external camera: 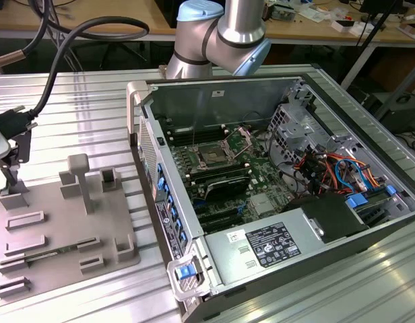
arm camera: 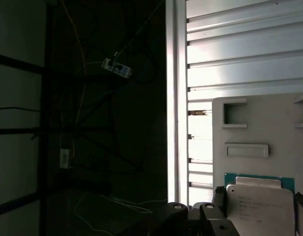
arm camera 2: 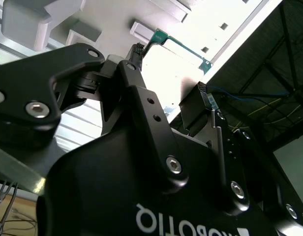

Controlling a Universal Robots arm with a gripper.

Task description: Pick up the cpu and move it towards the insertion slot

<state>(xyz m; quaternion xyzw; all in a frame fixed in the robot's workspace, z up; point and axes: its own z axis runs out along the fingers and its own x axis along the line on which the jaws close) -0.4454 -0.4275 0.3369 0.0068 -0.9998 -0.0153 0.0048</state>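
Cpu (arm camera: pixel 259 209) sits in the first wrist view as a pale silvery square with a green rim along one edge. It lies against the grey tray (arm camera: pixel 250 123) and directly under the claw (arm camera: pixel 259 196), whose black parts stand at two opposite edges of it. Whether the claw is pinching the chip or only spread around it cannot be told. Contact at those edges is not clear, nor is it clear whether the chip is off the tray.

In the second wrist view the tray is washed out bright. The green rim of the cpu (arm camera 2: pixel 181 45) runs just ahead of the claw (arm camera 2: pixel 172 73), roughly centred on it. That suggests the claw is lined up over the chip rather than off to one side.

In the exterior view the claw (external camera: pixel 10 176) is low over the tray's (external camera: pixel 59 229) corner farthest from the computer case (external camera: pixel 214 94). The tray rests on the ribbed metal bench (external camera: pixel 73 108). The insertion slot (external camera: pixel 214 153) is a dark square in a shiny frame on the board inside the case. It lies well apart from the claw, beyond the tray's raised blocks and the case wall.

The step in hand looks like the pickup. Doing it well probably means an even hold on the two opposite edges, with the chip kept flat and raised straight so that it neither tilts nor snags its seat.
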